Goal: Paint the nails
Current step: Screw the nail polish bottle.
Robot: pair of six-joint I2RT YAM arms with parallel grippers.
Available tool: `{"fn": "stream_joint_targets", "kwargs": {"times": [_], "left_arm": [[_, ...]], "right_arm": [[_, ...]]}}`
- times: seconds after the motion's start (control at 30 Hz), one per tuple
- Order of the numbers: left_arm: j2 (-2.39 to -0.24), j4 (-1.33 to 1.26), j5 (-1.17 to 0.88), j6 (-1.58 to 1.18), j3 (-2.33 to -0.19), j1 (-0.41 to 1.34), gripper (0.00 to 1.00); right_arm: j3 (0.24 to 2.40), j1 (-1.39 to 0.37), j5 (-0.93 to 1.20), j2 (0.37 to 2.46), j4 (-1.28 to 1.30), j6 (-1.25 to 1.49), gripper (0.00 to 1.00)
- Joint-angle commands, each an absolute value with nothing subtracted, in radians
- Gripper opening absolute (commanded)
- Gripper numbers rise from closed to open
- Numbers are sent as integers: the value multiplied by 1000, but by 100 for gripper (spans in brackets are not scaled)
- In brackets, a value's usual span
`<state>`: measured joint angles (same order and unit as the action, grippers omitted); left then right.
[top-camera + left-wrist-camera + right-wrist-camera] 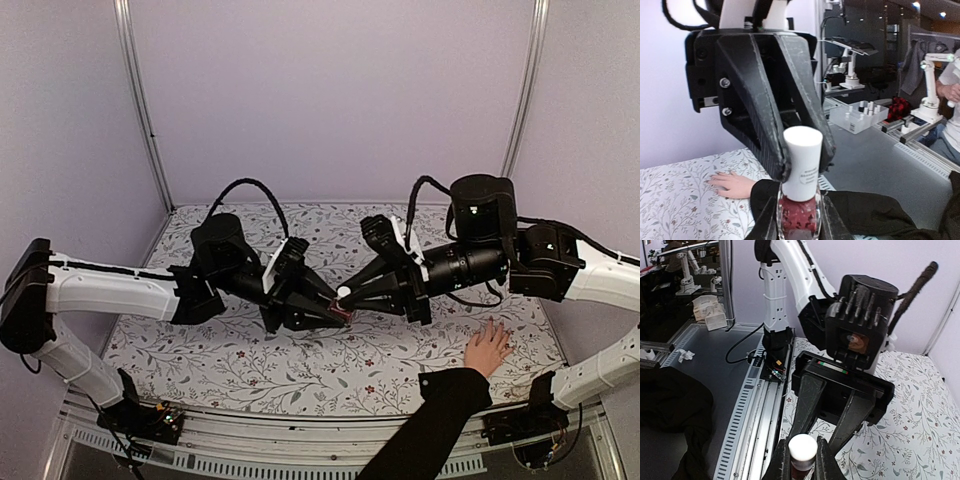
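A small dark-red bottle (799,219) hangs above the middle of the table, and my left gripper (335,314) is shut on its glass body. From the right, my right gripper (349,296) has shut on the bottle's white cap (802,447); in the left wrist view its black fingers (771,150) flank that cap (801,162). A light-skinned hand (487,348) in a black sleeve (432,425) lies flat on the table at the front right with its fingers spread. The nails (491,325) are too small to make out. Both grippers hover to the left of the hand.
A floral cloth (250,365) covers the table. Pale walls (330,90) with metal posts close in the back and sides. A metal rail (752,405) runs along the near edge. Beyond the table in the left wrist view is a white bin (859,116).
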<state>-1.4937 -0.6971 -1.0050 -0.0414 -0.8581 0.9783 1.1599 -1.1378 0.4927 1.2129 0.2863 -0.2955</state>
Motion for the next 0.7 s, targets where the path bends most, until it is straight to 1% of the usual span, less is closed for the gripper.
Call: {"fn": "stream_joint_targets", "kwargs": {"times": [0.0, 0.17, 0.4, 0.53, 0.67], "left_arm": [[-1433, -764, -686, -44, -836, 948, 0], [-1421, -774, -531, -51, -827, 949, 0], [-1435, -984, -287, -111, -767, 970, 0], [-1490, -994, -173, -63, -805, 1002, 0], [-1552, -980, -11, -2, -852, 1057, 0]], "right_arm": [[1158, -1148, 364, 1220, 272, -234, 0], [1147, -1147, 183, 1220, 221, -188, 0], [1124, -1147, -51, 1266, 110, -100, 0], [1140, -1148, -179, 1322, 89, -73, 0], [1158, -1147, -287, 1376, 77, -45, 0]]}}
